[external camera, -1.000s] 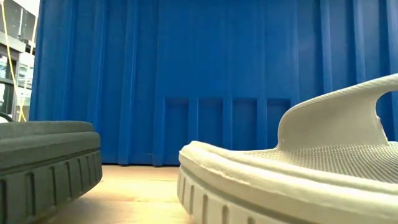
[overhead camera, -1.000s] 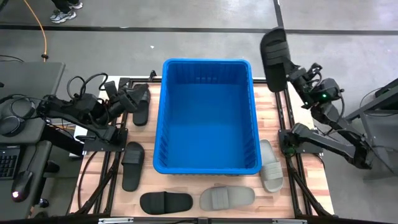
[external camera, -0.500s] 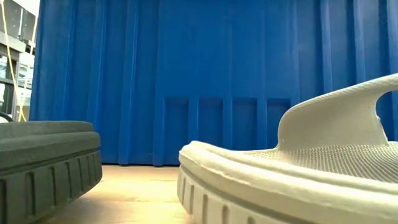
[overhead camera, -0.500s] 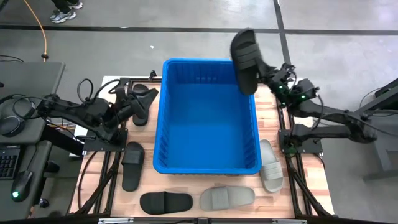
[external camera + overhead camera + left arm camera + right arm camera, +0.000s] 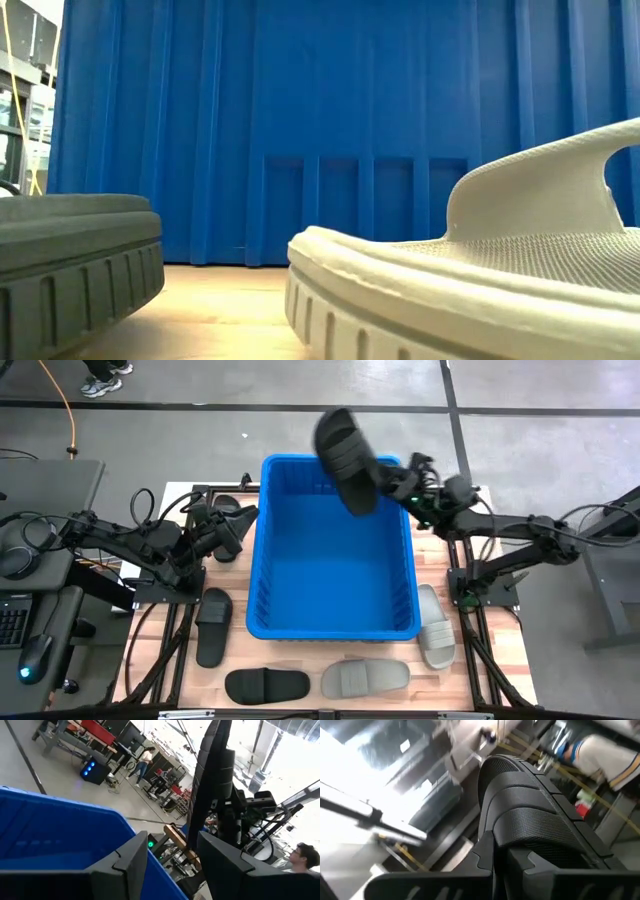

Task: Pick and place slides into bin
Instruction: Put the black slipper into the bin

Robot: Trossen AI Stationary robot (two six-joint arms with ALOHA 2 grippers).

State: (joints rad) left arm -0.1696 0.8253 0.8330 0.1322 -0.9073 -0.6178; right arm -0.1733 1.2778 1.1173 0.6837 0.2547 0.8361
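The blue bin (image 5: 330, 575) stands mid-table. Above its far rim hangs a black slide (image 5: 346, 444), with my right gripper (image 5: 393, 482) shut on it; the right wrist view shows its ribbed strap (image 5: 535, 817). My left gripper (image 5: 238, 525) is open by the bin's left wall, above another black slide (image 5: 226, 538) lying on the table. Nothing shows between its fingers (image 5: 125, 865). Flat on the table lie a black slide (image 5: 213, 625), a black slide (image 5: 267, 685), a grey slide (image 5: 365, 678) and a light grey slide (image 5: 435, 625). My right gripper pinches the black slide between its two fingers (image 5: 480, 857) at the long side by the strap (image 5: 520, 845); the fingers hide the exact spot. They come from the table's right, slanting upward. The slide is lifted clear and stretches up and away toward the far left.
The low view shows the bin's near wall (image 5: 300, 130) behind a black slide (image 5: 70, 260) and a light grey slide (image 5: 480, 280). Black frame rails run along both table sides. People and equipment stand in the room beyond.
My right gripper has swung from beyond the table's far right corner toward the left and up, carrying the black slide to above the bin's far rim; the slide has turned with it. My left gripper has edged toward the bin's left wall.
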